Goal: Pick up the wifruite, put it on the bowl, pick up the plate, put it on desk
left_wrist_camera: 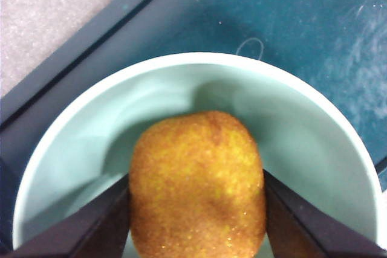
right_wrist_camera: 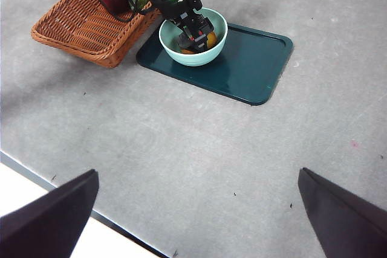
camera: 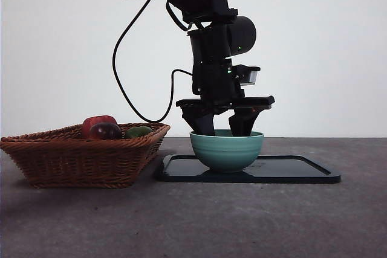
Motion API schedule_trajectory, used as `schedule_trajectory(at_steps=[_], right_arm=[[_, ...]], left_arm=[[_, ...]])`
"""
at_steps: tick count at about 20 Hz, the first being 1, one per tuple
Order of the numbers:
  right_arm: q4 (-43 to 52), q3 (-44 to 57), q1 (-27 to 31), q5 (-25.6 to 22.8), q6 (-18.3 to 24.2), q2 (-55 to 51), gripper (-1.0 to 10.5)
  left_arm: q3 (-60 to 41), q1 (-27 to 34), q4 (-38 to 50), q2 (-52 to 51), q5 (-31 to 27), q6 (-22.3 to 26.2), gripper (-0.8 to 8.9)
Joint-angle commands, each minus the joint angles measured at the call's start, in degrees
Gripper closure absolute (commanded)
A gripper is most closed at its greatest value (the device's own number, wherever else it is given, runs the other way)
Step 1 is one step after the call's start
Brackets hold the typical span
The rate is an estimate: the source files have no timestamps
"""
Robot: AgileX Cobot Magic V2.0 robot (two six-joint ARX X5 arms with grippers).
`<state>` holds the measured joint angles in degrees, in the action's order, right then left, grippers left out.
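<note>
The orange-brown wifruite (left_wrist_camera: 196, 185) sits low inside the mint-green bowl (left_wrist_camera: 290, 125), with my left gripper (left_wrist_camera: 196, 225) shut on it, one black jaw against each side. In the front view the left gripper (camera: 224, 130) reaches down from above into the bowl (camera: 227, 150), which hides the fruit. The bowl stands at the left end of the plate (camera: 290, 170), a flat dark teal tray on the desk (camera: 242, 222). My right gripper (right_wrist_camera: 198, 172) hangs open high over the near desk (right_wrist_camera: 181, 143), holding nothing, far from the bowl (right_wrist_camera: 171, 41).
A wicker basket (camera: 78, 155) stands just left of the plate, holding a red fruit (camera: 97, 121), a dark purple fruit (camera: 106, 131) and a green fruit (camera: 139, 132). A black cable (camera: 121, 83) loops from the left arm over the basket's side.
</note>
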<state>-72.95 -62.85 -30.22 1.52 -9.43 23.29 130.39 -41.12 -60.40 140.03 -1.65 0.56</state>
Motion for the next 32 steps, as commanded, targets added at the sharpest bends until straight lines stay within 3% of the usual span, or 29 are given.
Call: schedule_trajectory(at_steps=[1, 5, 15, 20, 25, 32], right_arm=[[0.46, -0.5, -0.35, -0.02, -0.63, 0.15, 4.0], [0.46, -0.5, -0.35, -0.02, -0.63, 0.15, 4.0], [0.46, -0.5, -0.35, -0.04, -0.63, 0.15, 4.0], [0.46, -0.5, -0.35, -0.04, -0.68, 0.15, 4.0], [0.55, -0.5, -0.35, -0.04, -1.53, 0.15, 4.0], [0.55, -0.5, -0.35, -0.02, -2.34, 0.15, 4.0]], left_arm=[[1.6, -0.52, 0.13, 2.03, -0.35, 0.31, 5.75], [2.91, -0.37, -0.5, 2.03, -0.35, 0.31, 5.75], [23.32, 0.0, -18.93, 1.73, -0.31, -0.92, 5.74], [23.71, 1.99, -23.12, -5.77, -0.24, -3.41, 5.75], [18.14, 3.48, -23.76, -16.61, -0.28, -3.78, 5.75], [-4.68, 6.8, -23.78, -33.09, -0.37, -5.09, 5.97]])
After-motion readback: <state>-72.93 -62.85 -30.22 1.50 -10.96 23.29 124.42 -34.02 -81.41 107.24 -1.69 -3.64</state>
